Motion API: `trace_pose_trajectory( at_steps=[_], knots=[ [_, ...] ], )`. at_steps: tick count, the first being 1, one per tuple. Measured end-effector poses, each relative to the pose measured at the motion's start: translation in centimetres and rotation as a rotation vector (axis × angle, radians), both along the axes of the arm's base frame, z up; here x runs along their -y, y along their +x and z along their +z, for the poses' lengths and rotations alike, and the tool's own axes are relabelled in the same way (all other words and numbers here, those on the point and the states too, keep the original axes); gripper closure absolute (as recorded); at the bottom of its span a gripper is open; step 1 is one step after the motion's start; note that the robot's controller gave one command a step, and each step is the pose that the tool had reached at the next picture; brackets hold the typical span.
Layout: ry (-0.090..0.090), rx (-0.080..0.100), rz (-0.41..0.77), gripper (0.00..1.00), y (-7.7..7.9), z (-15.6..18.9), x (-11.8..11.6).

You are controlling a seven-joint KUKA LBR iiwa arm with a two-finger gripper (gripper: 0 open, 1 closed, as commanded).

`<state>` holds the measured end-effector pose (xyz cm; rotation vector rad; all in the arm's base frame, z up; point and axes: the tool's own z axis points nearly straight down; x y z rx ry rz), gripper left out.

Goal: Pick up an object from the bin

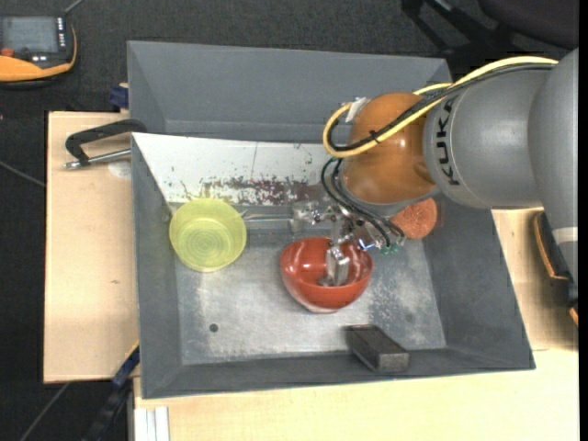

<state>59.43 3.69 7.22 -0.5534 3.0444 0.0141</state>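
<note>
Bowl (303,281), red and round, sits open side up on the floor of the grey metal bin (230,315), about midway between the left and right walls and somewhat nearer the front edge than the back wall; the gripper (338,266) reaches down into its hollow, its tip low inside the bowl; whether the gripper is released, clenched or grasping the bowl cannot be told from this angle; above it the wrist wears a rounded orange cover (386,150), joined to the thick grey arm (505,136) that crosses the bin's right wall; towards that wall lies a flat orange-red disc (421,217), partly hidden by the wrist; a yellow-green cup (208,235) stands open side up near the left wall, well apart from the bowl; a dark rectangular block (377,347) lies at the front edge, near the bowl but not touching it.
</note>
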Motion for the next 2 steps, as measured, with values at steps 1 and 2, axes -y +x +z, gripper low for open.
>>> trace_pose_trajectory(
  at_steps=[1, 2],
  knots=[
    [-0.001, -0.010, -0.003, 1.00, -0.3, -0.1, 0.1],
    [0.003, 0.004, -0.031, 1.00, -0.6, 14.5, -0.4]
  ],
)
